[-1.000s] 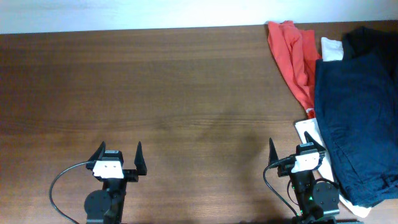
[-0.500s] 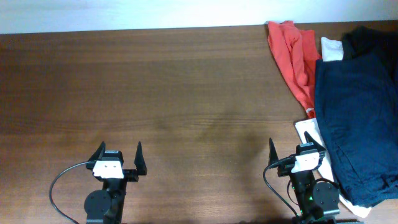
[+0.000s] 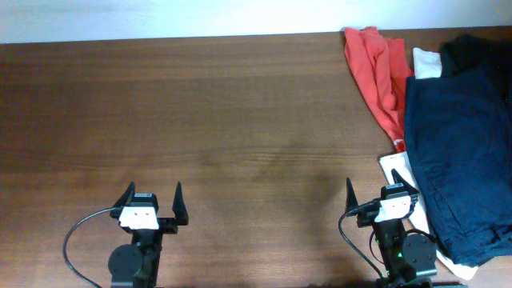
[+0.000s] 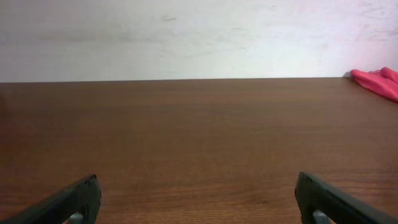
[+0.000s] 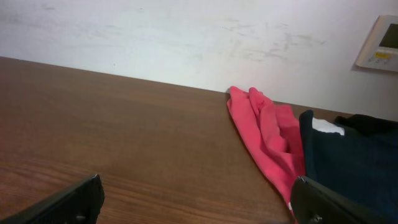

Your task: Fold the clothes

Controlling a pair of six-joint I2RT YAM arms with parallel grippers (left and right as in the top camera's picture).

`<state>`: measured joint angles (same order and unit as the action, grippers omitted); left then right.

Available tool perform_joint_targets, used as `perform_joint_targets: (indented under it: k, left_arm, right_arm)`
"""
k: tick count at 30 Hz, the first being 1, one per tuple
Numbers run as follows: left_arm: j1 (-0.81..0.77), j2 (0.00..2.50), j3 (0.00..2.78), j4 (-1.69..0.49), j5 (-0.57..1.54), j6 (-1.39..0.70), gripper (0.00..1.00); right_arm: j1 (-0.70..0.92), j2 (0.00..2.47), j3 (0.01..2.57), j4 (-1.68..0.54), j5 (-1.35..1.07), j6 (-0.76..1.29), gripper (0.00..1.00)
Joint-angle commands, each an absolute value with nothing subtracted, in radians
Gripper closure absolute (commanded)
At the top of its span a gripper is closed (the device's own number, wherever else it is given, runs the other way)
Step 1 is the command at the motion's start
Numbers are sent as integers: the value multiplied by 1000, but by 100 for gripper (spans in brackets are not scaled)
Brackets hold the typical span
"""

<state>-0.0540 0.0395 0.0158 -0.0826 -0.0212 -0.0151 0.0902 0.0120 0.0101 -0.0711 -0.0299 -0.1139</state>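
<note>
Brown wooden desk [image 3: 240,120] across almost the whole overhead view, pale wall [image 4: 199,37] beyond its far edge. On the desk's far-right part, the clothes [image 3: 460,152]: a big dark navy heap, crumpled and unfolded, running from near the far edge down to the near-right corner and off the right side of the frame. Just left of it and touching it, a red garment [image 3: 376,68], bunched in a long strip from the far edge down along the navy heap's left side. At the far-right corner, a black garment [image 3: 472,48], partly under the navy cloth. Between red and black, a small white cloth [image 3: 426,62]. A white patch [image 3: 394,166] peeping from under the navy heap's near-left edge, kind not clear.

Both arms folded low at the near edge, wrists pointing straight toward the far edge. Left gripper [image 3: 154,189] left of centre, well apart from all cloth, jaws spread wide with nothing between. In its wrist view, only the dark fingers [image 4: 68,202] at the bottom corners, bare wood ahead, and a bit of the red garment at the upper right edge. Right gripper [image 3: 378,186] just beside the near-left edge of the clothes, not gripping it, jaws likewise spread and empty. Contact between its right finger and the white patch impossible to tell. From the right wrist, a level look along the desk, with the red garment and navy heap ahead to the right. Small pale panel [image 5: 380,43] on the wall, top right.
</note>
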Motion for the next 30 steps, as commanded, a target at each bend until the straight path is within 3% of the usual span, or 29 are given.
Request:
perform_joint_targets:
  k: [1,8,14,18,30]
  left_arm:
    - [-56,42,9,-80,-49,5,1]
    - [-56,42,9,-74,-73,5,1]
    - [-56,42,17,25,-41,-4,1]
    - [-56,109,131,-72,-22,-64,1]
    - [-56,969,783,-374,39,-63,1]
  right_arm:
    - [83,4,6,-78,-25,-120,1]
    - [84,12,6,-78,-29,-118,1]
    - [84,12,47,-96,6,29,1]
    - [84,40,160,-213,66,80,1]
    - [83,722,876,-736,136,80,1]
